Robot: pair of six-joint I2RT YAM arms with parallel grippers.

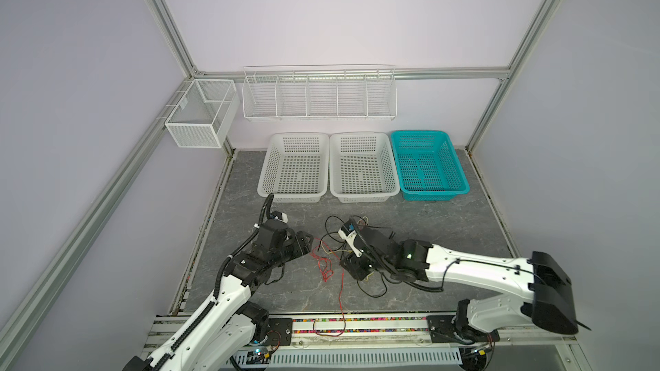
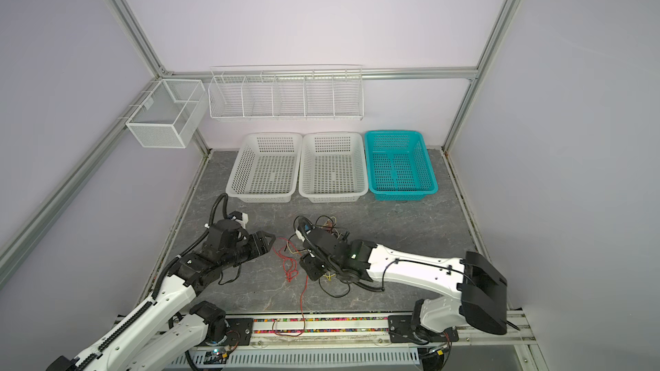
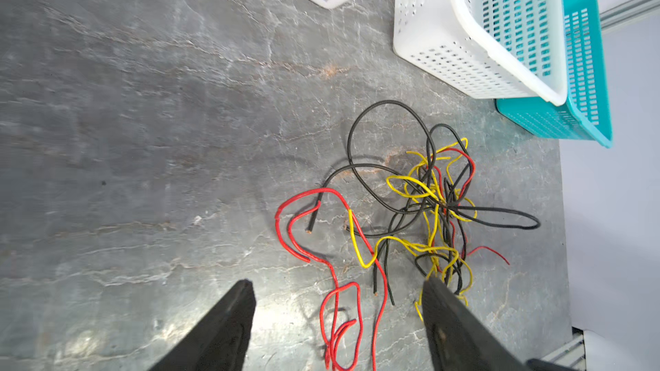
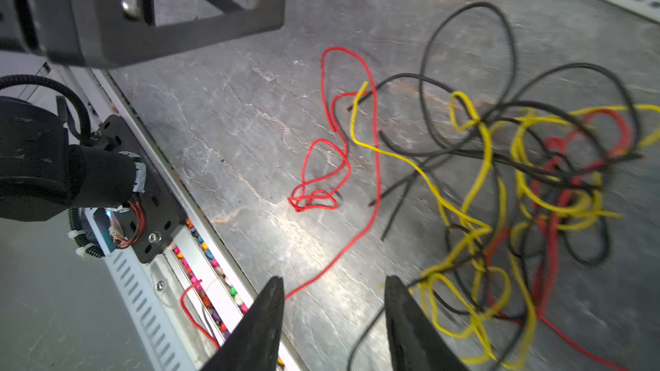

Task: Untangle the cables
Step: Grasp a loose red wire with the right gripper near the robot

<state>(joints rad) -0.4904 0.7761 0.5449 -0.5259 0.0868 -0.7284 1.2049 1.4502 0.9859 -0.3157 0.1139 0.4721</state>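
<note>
The cables [image 3: 443,205] are thin red, yellow and black wires in one loose tangle on the grey table, also seen in the right wrist view [image 4: 518,180]. One red cable [image 1: 324,269] curls out of the knot in small loops, then runs to the front rail [image 1: 342,301]. My left gripper [image 3: 337,281] is open well above the table, and those red loops lie on the surface below the gap, untouched. In both top views it sits left of the tangle [image 1: 310,240] [image 2: 271,240]. My right gripper [image 4: 335,279] is open and empty, well over the tangle's near side [image 1: 344,265].
Two white baskets [image 1: 262,180] [image 1: 357,136] and a teal basket [image 1: 460,173] stand in a row behind the cables. A wire rack [image 1: 319,94] hangs on the back wall and a mesh box [image 1: 200,112] on the left wall. The front rail [image 1: 357,326] borders the table.
</note>
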